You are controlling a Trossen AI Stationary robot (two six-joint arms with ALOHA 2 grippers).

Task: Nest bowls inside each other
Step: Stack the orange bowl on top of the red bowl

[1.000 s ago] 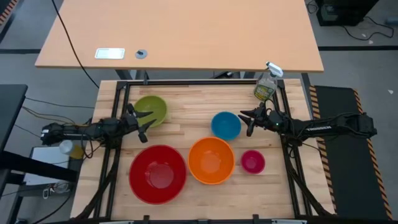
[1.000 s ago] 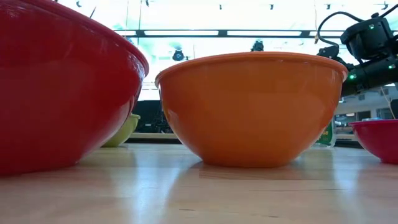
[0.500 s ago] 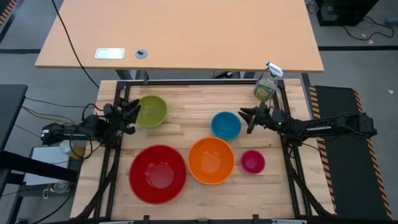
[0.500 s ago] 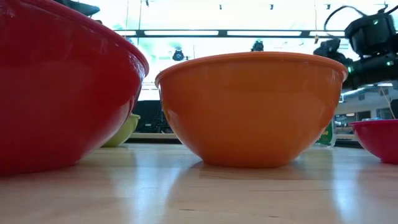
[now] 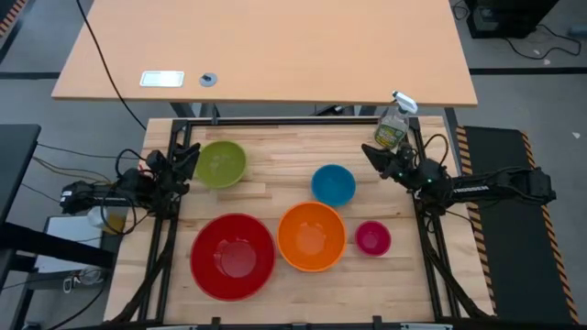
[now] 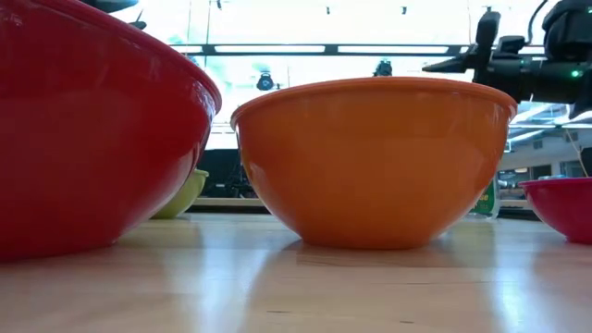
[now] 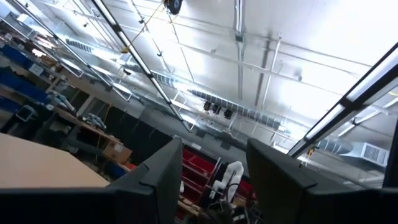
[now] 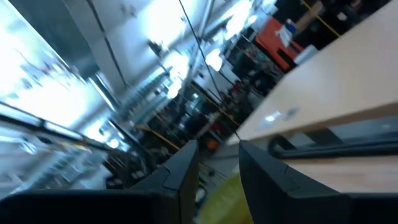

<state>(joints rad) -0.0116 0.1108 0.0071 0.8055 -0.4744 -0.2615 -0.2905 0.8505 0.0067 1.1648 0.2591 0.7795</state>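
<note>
Five bowls stand apart on their bases on the wooden table: lime green [image 5: 222,163] at far left, blue [image 5: 333,184] in the middle, red [image 5: 233,256], orange [image 5: 312,236] and small pink [image 5: 372,237] along the near side. My left gripper [image 5: 186,158] hovers just left of the green bowl, tipped upward and open [image 7: 214,149], with nothing between its fingers. My right gripper [image 5: 374,156] hovers right of the blue bowl, also raised and open [image 8: 217,146], with nothing between its fingers. In the low view it shows at top right [image 6: 462,51].
A clear spray bottle [image 5: 393,126] stands at the table's far right corner, just beyond my right gripper. A black frame [image 5: 174,147] runs along the table's edges. A larger light wooden desk [image 5: 266,55] lies behind the table.
My left gripper has drawn back from the green bowl's near side toward the table's left edge, rising and tipping upward as it rolled. My right gripper has risen, tipped upward and rolled, drawing away from the blue bowl toward the spray bottle. The bowls have stayed put.
</note>
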